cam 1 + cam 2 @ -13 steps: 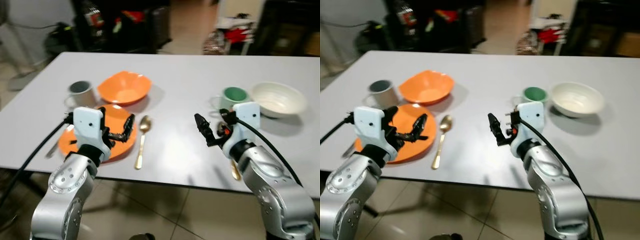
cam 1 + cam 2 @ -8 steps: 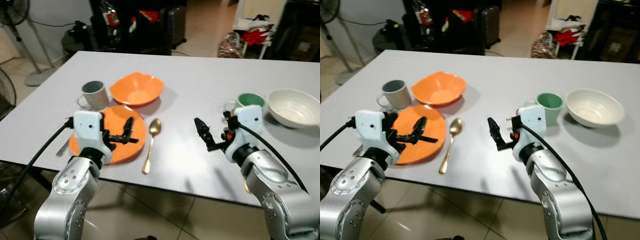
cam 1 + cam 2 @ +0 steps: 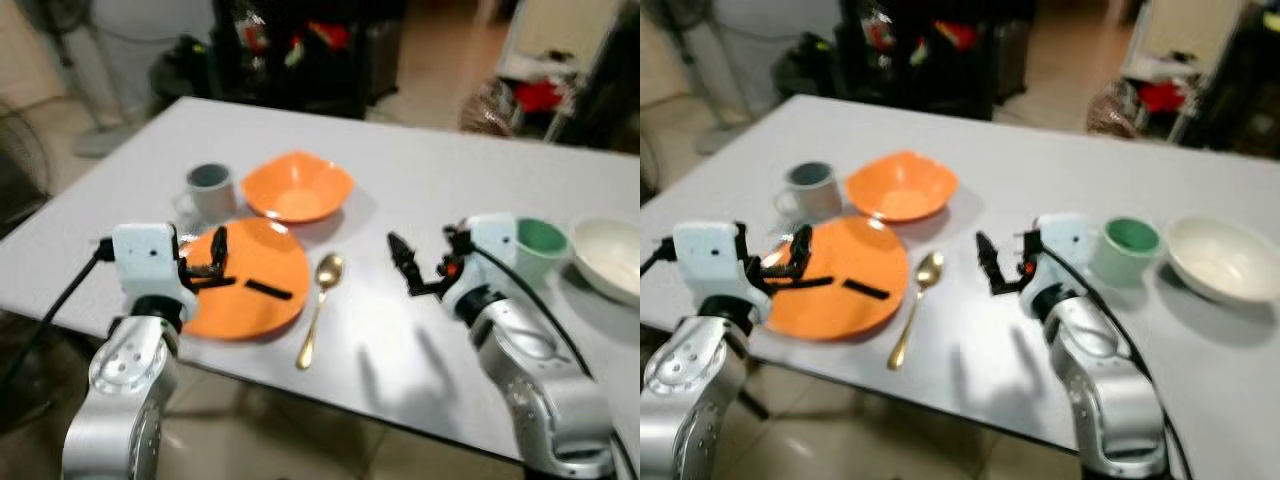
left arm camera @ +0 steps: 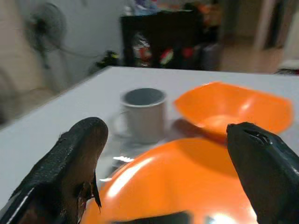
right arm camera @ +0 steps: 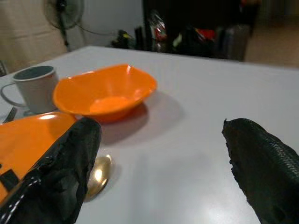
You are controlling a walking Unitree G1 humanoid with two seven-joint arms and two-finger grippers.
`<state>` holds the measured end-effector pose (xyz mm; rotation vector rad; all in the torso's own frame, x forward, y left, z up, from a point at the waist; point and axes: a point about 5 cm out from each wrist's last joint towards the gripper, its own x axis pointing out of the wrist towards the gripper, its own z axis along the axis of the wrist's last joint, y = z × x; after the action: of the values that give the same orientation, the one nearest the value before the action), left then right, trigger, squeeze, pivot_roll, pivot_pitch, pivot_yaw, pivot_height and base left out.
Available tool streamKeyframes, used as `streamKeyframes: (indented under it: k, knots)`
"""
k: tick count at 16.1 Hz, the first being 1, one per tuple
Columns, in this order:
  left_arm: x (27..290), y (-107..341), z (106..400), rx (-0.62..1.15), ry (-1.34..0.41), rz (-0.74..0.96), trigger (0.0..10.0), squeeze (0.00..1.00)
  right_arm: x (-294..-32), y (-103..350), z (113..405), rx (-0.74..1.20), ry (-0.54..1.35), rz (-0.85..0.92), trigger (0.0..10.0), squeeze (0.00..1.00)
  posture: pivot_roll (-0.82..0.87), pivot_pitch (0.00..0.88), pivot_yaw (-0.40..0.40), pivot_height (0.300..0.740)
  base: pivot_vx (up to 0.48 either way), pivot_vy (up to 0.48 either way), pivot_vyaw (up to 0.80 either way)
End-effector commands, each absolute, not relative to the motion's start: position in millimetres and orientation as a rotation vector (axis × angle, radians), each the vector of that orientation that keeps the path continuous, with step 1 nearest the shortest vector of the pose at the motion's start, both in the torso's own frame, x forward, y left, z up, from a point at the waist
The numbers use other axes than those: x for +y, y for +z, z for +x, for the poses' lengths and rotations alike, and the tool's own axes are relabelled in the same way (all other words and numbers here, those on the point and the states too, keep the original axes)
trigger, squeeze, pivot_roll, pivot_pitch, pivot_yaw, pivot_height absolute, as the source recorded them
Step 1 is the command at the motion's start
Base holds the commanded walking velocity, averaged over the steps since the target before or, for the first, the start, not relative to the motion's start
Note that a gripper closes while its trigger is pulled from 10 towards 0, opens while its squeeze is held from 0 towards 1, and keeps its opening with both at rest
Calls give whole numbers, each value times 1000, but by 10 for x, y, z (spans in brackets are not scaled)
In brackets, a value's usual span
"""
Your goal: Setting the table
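On table (image 3: 420, 190): bowls 2 | mugs 2 | plate (image 3: 250, 280) 1 | spoon (image 3: 320, 305) 1

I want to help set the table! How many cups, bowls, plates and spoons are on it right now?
Cups: 2, the grey cup and the green cup.
Bowls: 2, the orange bowl and the white bowl.
Plates: 1, the orange plate.
Spoons: 1, the gold spoon.
Total: 6 things.

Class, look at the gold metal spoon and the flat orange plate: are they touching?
Apart. In the left eye view a strip of grey table shows between the gold metal spoon and the flat orange plate.
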<state>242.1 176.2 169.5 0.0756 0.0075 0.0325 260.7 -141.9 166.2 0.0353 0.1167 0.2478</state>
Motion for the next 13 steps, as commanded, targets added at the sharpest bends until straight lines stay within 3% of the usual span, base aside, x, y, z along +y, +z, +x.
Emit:
streamKeyframes:
  k: [1,2,5,7,13]
  knots:
    - [1743,1676,2384,40,-8,95,10000,1000,-1409,1666,2612,106,260,38,10000,1000,-58,0,46,740,0,0,800]
    - [1734,1665,2363,38,-52,88,10000,886,-1381,1666,2611,104,277,40,10000,1000,-57,0,45,740,0,0,800]
    - [1715,1618,2292,59,-89,81,10000,0,-1315,1705,2615,88,309,60,10000,1000,-74,0,48,740,0,0,800]
    - [1708,1598,2265,71,-98,94,10000,0,-1296,1734,2604,60,325,76,10000,1000,-75,0,53,740,0,0,800]
    - [1727,1631,2299,80,-99,84,10000,0,-1283,1638,2625,88,298,50,10000,973,-56,0,54,740,0,292,0]
